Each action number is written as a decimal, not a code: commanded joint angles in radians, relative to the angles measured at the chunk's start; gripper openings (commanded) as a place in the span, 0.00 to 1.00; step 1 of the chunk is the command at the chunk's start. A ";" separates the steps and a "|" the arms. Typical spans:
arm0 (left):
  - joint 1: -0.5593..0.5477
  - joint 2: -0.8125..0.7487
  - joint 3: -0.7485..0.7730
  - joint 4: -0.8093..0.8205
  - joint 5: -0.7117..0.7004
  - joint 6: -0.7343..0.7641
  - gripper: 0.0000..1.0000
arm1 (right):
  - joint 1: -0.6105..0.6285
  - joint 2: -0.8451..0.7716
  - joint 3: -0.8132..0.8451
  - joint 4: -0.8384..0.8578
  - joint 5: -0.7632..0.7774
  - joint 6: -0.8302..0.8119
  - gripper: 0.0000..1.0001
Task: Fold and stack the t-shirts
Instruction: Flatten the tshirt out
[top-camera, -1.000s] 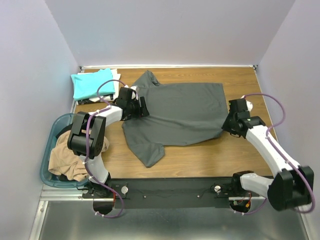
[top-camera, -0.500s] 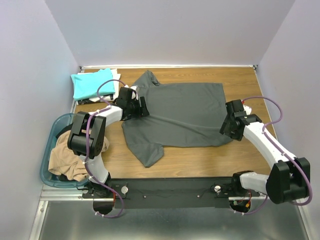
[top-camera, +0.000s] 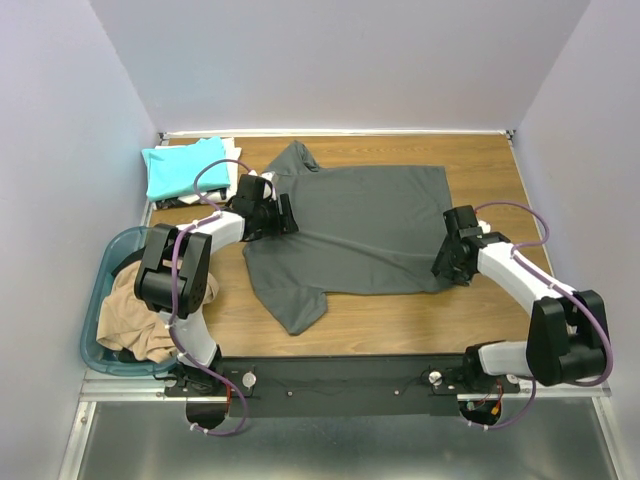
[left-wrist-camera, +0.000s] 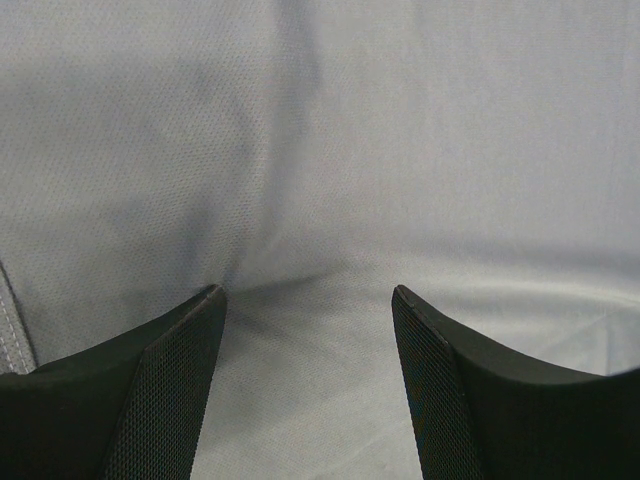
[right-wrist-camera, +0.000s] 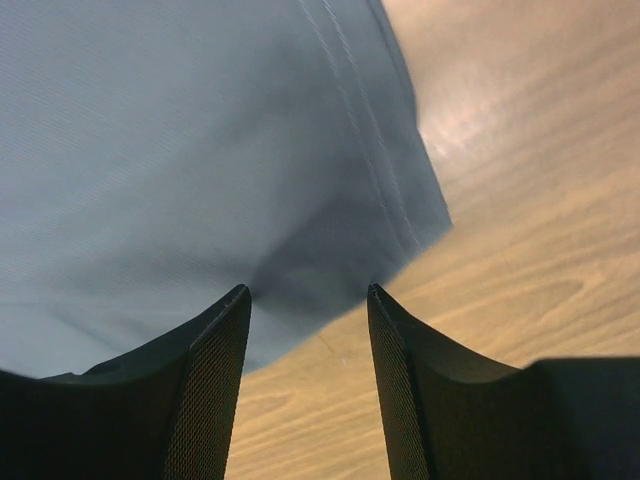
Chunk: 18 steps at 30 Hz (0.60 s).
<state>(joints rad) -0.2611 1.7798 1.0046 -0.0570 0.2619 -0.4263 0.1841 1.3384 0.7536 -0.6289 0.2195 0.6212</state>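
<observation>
Your top view looks steeply down from above and behind the near edge, far enough off to take in the whole counter (top-camera: 400, 315) and the grey shirt (top-camera: 360, 225) spread on it. Your left wrist view sits very close over the shirt, looking past the left hand (left-wrist-camera: 308, 292) at cloth alone. Your right wrist view, just as close, looks past the right hand (right-wrist-camera: 306, 290) at the shirt's corner and bare counter. All three views share the shirt.

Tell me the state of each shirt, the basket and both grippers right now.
dark grey t-shirt: spread flat, unfolded
teal t-shirt: folded, atop white t-shirt
tan t-shirt: crumpled in basket
left gripper: open, over the grey cloth
right gripper: open, at the grey hem corner
</observation>
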 joint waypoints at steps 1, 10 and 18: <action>0.008 -0.034 -0.021 -0.072 -0.020 0.012 0.75 | -0.003 -0.045 -0.052 -0.011 -0.008 0.063 0.58; 0.008 -0.013 -0.031 -0.073 -0.020 0.020 0.76 | -0.002 0.025 -0.056 0.006 0.038 0.080 0.60; 0.010 -0.011 -0.014 -0.084 -0.027 0.024 0.75 | -0.002 0.108 -0.011 0.058 0.060 0.023 0.24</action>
<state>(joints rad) -0.2565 1.7683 0.9997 -0.0849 0.2615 -0.4252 0.1841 1.4078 0.7204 -0.5907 0.2283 0.6735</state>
